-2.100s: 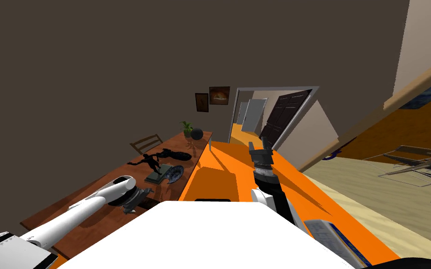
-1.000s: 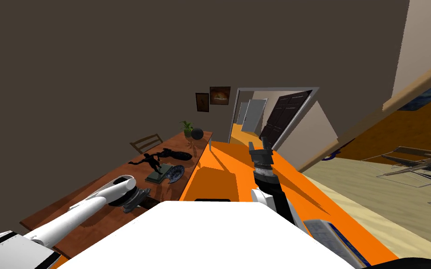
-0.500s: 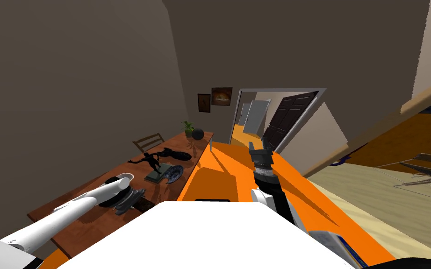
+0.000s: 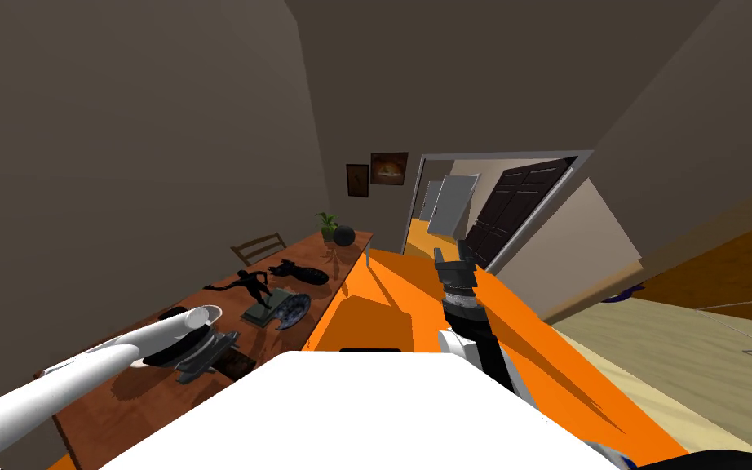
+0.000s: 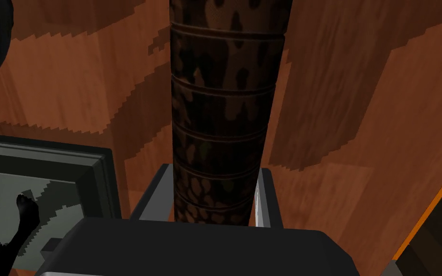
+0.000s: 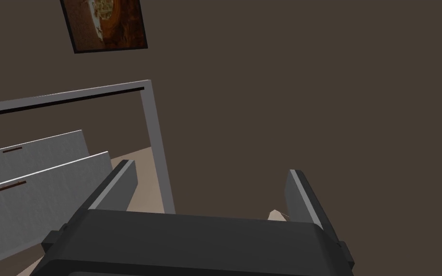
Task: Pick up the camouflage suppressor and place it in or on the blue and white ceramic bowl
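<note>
Left pincer [image 5: 214, 168] is clamped on the suppressor [image 5: 222, 110]. Both fingers [image 5: 263, 191] press its sides near one end, and the rest of the tube sticks out straight ahead. It's one ribbed cylinder in dark brown camo. It hangs over the wooden tabletop [image 5: 359, 120], but I can't tell if it's touching the wood or just above it.

Right beside the pincer is the grey-green base [image 5: 38, 172] of a statue [image 4: 245, 283], one black figure in a running pose. The bowl [image 4: 290, 309] is just past that base, blue and white, and there's only one. So the suppressor is near the bowl but not in it.

Further along the tabletop:
- one dark torpedo-shaped thing [image 4: 301, 274]
- one small plant [image 4: 327, 222]
- one black ball [image 4: 343, 236] next to the plant

One chair [image 4: 257, 247] stands on the wall side of the tabletop. Two framed pictures [image 4: 388, 168] hang on the wall beyond it.

An orange surface [image 4: 382, 302] runs alongside the tabletop. The right pincer [image 4: 456, 257] hangs over it with its two fingers spread apart and nothing between them, well away from the suppressor and bowl.
</note>
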{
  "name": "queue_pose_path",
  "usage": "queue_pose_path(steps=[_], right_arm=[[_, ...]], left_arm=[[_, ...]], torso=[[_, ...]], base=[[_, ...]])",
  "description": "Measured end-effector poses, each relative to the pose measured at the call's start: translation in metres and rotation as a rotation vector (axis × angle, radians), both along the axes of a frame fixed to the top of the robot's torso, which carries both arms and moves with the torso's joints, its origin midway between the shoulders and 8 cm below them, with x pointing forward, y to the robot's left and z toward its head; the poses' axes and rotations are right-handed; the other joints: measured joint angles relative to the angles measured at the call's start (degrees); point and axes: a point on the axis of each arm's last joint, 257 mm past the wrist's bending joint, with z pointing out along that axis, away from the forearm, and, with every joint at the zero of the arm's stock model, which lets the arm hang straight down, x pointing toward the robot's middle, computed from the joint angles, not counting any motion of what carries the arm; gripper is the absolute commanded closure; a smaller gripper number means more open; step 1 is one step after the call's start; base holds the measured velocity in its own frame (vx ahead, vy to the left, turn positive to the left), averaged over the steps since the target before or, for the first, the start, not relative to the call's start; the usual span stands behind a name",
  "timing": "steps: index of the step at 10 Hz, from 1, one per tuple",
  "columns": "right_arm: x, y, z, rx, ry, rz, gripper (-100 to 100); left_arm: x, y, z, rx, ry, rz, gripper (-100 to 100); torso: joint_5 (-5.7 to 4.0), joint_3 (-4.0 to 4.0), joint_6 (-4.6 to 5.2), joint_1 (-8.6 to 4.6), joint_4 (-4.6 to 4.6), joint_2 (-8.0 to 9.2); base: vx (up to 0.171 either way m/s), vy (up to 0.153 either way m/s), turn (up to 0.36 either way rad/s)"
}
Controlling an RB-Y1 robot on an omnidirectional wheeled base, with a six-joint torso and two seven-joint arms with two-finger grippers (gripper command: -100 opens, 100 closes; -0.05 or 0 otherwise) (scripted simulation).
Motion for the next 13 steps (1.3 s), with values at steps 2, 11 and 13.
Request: queue_pose_path(steps=[2, 11, 13], right_arm=[[0.0, 0.0, 0.0, 0.0, 0.0, 0.0, 0], [0.0, 0.0, 0.0, 0.0, 0.0, 0.0, 0], [0.0, 0.0, 0.0, 0.0, 0.0, 0.0, 0]], left_arm=[[-0.007, 0.006, 0.017, -0.009, 0.017, 0.038, 100], [0.034, 0.033, 0.068, 0.011, -0.052, 0.101, 100], [0.036, 0.033, 0.068, 0.011, -0.056, 0.099, -100]], torso=[[-0.03, -0.04, -0.03, -0.11, -0.03, -0.05], [-0.09, 0.18, 0.06, 0.02, 0.14, 0.26], [-0.06, 0.31, 0.0, 0.22, 0.18, 0.48]], base=[[0.12, -0.136, 0.044], [0.088, -0.141, -0.06], [0.003, -0.002, 0.0]])
